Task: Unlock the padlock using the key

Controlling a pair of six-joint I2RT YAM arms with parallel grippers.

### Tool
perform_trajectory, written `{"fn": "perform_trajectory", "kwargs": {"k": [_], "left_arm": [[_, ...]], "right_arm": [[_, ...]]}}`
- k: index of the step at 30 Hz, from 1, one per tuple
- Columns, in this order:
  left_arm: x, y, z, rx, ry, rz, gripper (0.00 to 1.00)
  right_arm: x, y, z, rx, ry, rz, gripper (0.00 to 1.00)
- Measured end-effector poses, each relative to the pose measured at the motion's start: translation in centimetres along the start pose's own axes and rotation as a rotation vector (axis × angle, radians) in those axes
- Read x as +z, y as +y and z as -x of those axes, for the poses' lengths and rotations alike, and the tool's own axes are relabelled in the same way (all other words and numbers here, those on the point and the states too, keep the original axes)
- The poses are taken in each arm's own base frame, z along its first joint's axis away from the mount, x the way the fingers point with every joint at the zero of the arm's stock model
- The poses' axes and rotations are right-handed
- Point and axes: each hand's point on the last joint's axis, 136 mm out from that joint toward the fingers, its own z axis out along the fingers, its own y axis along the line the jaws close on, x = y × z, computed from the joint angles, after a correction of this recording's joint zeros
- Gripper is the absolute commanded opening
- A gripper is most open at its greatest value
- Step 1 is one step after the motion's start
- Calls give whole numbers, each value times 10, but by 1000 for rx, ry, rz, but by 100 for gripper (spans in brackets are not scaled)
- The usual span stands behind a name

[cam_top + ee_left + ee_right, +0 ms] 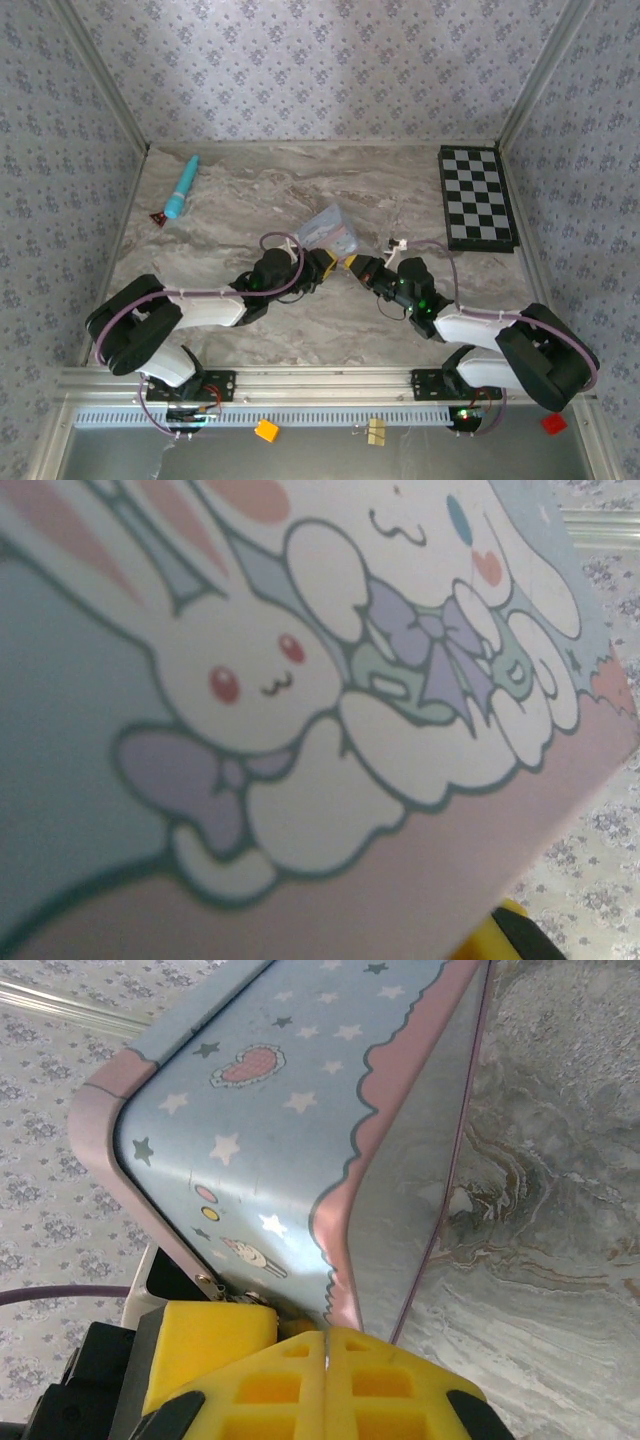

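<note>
Both arms meet at mid-table on the pale blue tin [328, 228], which is tipped up on an edge.

Right gripper [326, 1350]: yellow fingers pressed together along a thin seam. We see no key between them, though a thin one could hide there.

Left gripper [324, 264]: hard against the tin. From its wrist camera the printed rabbit lid sits very close, so we cannot tell whether the jaws are open or clamped.

Padlock: not made out for certain. We judge it to be at the tin's lower corner, by the small silvery fittings [205, 1280] just above the right fingers.

Step in hand, as we read it, is bringing key to keyhole. Do it well by holding the tin steady, lining the key up straight and turning gently — no prying.

Surface is a grey-brown marbled table [230, 210], smooth-looking. Patterned wallpaper [300, 60] lines three sides. A chessboard [477, 198] lies far right and a teal tool [182, 187] far left — both well apart from the work.
</note>
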Motion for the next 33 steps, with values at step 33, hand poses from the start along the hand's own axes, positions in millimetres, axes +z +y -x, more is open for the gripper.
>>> {"fn": "perform_trajectory", "kwargs": {"k": [33], "left_arm": [[17,-6,-11,25,90,21,0]], "right_arm": [[-3,7,-1,-75,-16,-42,0]]}}
